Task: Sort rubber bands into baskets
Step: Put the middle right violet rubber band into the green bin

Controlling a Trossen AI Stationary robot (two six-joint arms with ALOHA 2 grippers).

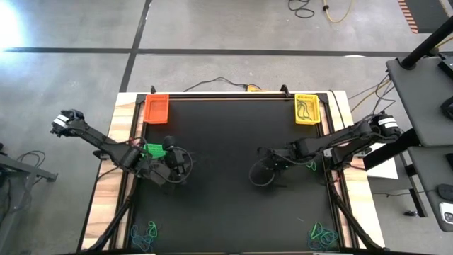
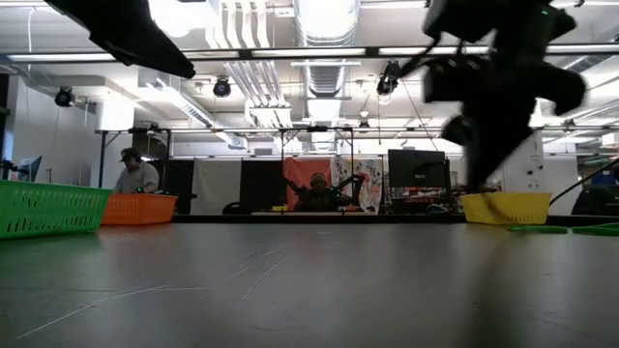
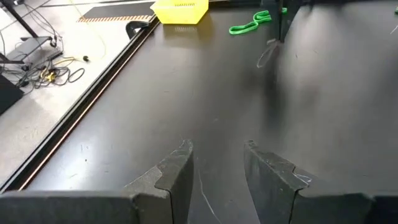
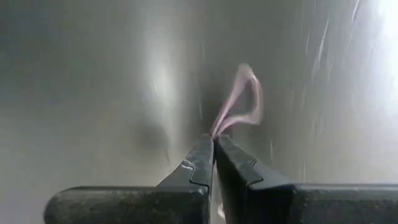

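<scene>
I see a thin, pale pinkish rubber band (image 4: 239,102) pinched at one end between my right gripper (image 4: 214,144), whose two dark fingers are pressed together on it; the loop stands out beyond the tips over the black table mat (image 1: 226,149), right of the mat's middle. A bright green rubber band (image 1: 311,165) lies just beside the right arm, and in the left wrist view I see a green rubber band (image 3: 249,23) near the yellow basket. Two tangles of blue, teal and green bands sit at the near edge, the left pile (image 1: 144,232) and the right pile (image 1: 322,234).

The yellow rectangular plastic mesh basket (image 1: 306,110) sits at the far right corner and holds a few dark thin loops. The orange mesh basket (image 1: 156,108) is at the far left corner; I can't make out anything in it. The bright green mesh basket (image 1: 153,149) is partly covered by the left arm, its contents hidden.

My left gripper (image 3: 217,163) hovers over bare mat beside the green basket, fingers spread and holding nothing.

I can't read any writing.
</scene>
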